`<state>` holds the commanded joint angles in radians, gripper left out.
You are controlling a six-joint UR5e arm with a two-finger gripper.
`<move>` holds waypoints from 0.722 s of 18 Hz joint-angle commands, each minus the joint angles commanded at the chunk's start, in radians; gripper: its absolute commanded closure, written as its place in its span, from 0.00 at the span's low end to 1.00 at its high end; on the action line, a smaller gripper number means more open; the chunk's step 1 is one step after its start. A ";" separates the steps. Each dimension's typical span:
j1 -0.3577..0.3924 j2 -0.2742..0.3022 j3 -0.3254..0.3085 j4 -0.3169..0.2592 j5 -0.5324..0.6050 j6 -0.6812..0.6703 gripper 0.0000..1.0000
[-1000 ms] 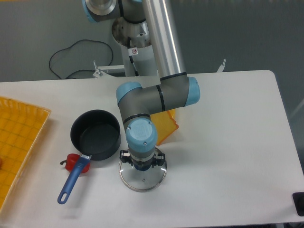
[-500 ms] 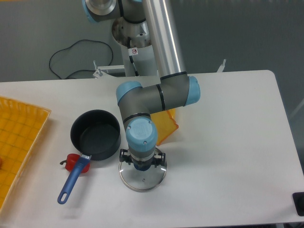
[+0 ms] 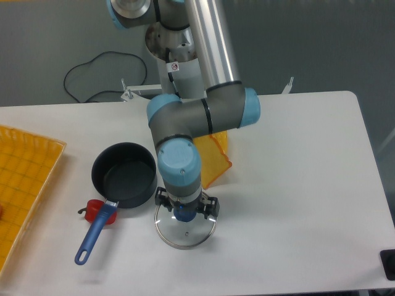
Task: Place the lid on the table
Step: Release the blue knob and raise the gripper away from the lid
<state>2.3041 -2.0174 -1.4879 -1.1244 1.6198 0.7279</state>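
The lid (image 3: 184,227) lies flat on the table (image 3: 296,185) near its front edge, just right of the pot (image 3: 124,174); clear glass, silver rim, blue knob at centre. The gripper (image 3: 186,211) sits over the knob; its fingers are open and have let go. My guess is the release step; next comes a straight lift clear, without dragging the lid.
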 joint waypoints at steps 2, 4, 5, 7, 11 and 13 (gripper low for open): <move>-0.006 0.041 -0.014 -0.030 0.084 0.120 0.00; -0.035 0.074 -0.014 -0.092 0.103 0.188 0.00; -0.049 0.080 -0.014 -0.103 0.106 0.200 0.00; -0.078 0.085 -0.006 -0.101 0.107 0.200 0.00; -0.091 0.108 -0.011 -0.124 0.103 0.200 0.00; -0.089 0.112 -0.017 -0.143 0.100 0.200 0.00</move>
<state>2.2151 -1.9052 -1.5048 -1.2670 1.7196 0.9281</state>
